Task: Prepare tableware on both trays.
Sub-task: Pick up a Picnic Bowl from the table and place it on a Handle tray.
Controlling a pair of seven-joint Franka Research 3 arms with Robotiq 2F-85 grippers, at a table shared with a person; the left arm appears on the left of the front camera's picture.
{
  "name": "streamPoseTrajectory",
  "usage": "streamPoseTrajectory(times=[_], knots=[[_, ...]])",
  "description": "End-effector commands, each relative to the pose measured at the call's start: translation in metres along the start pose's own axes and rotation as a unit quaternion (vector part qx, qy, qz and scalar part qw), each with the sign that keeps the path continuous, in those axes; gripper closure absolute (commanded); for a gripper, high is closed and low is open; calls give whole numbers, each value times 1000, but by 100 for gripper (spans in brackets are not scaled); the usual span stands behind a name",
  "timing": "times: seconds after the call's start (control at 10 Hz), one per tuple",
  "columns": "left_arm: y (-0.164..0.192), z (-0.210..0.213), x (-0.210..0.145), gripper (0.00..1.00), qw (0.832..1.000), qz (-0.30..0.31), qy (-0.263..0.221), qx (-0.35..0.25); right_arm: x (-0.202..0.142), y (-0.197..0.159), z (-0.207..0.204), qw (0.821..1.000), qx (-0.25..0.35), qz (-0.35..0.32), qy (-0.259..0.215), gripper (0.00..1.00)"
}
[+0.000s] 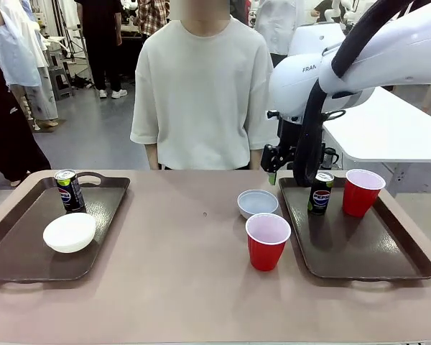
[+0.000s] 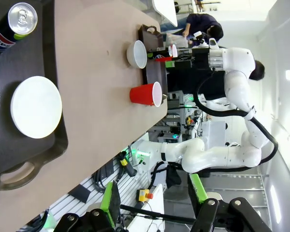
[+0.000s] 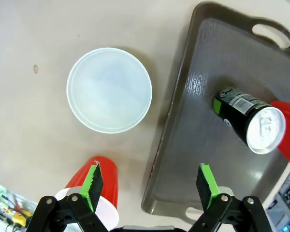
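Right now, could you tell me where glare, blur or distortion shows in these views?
Front view: even light, soft shadow under the middle cup, nothing blurred on the table. Left wrist view: rolled sideways, the far wall washed out. Right wrist view: sheen on the tray; the wide lens leans the can outward.

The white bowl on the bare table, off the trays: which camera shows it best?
The right wrist view: it looks straight down into the bowl, so its whole rim and empty inside show large. The front view gives the bowl smaller, from a slant. The left wrist view has it small, far off and sideways.
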State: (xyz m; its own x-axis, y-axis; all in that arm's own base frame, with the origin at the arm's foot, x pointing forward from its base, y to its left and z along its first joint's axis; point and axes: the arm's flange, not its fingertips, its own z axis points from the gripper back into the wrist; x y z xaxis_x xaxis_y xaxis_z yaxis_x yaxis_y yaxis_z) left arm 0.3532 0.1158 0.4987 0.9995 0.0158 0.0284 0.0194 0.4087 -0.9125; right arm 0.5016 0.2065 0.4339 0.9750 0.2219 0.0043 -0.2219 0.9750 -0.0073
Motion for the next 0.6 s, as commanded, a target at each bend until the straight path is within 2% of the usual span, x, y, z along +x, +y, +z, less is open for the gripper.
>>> streamPoseTrajectory(times=[0.0, 0.3, 0.5], knots=[[1, 1, -3, 24, 1000, -11, -2, -6, 22, 1, -20, 1000, 10, -19, 11, 0], [1, 1, -3, 24, 1000, -11, -2, -6, 52, 10, -43, 999, 38, -17, 18, 0], [1, 1, -3, 24, 1000, -11, -2, -6, 48, 6, -43, 999, 34, -22, 25, 0]])
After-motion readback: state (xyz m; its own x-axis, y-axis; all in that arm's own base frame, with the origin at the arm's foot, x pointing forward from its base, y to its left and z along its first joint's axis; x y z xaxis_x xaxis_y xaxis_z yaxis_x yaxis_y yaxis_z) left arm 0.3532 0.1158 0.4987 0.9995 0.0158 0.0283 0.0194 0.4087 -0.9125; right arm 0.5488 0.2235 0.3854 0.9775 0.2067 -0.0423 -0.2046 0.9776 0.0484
